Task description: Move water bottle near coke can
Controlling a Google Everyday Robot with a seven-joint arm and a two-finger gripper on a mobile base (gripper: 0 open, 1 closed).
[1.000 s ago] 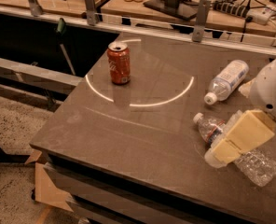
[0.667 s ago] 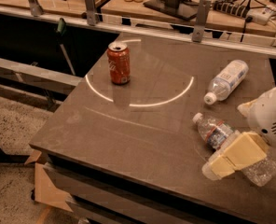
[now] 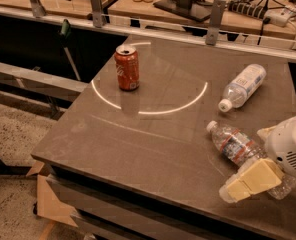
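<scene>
The water bottle, clear and crinkly with a white cap and a red-and-blue band, lies on its side at the right front of the table, cap pointing toward the middle. My gripper is low over its rear half, open. A cream finger sits on the bottle's near side, and the tip of the other shows on its far side. The coke can stands upright at the back left, well apart from the bottle.
A shorter smooth bottle with a white label lies at the back right. The dark table has a bright ring of reflected light. A rail and a bench with cables run behind; the floor drops off at left and front.
My gripper has moved down and toward the front right, coming lower around the water bottle's rear half. The bottles and the can have not moved.
</scene>
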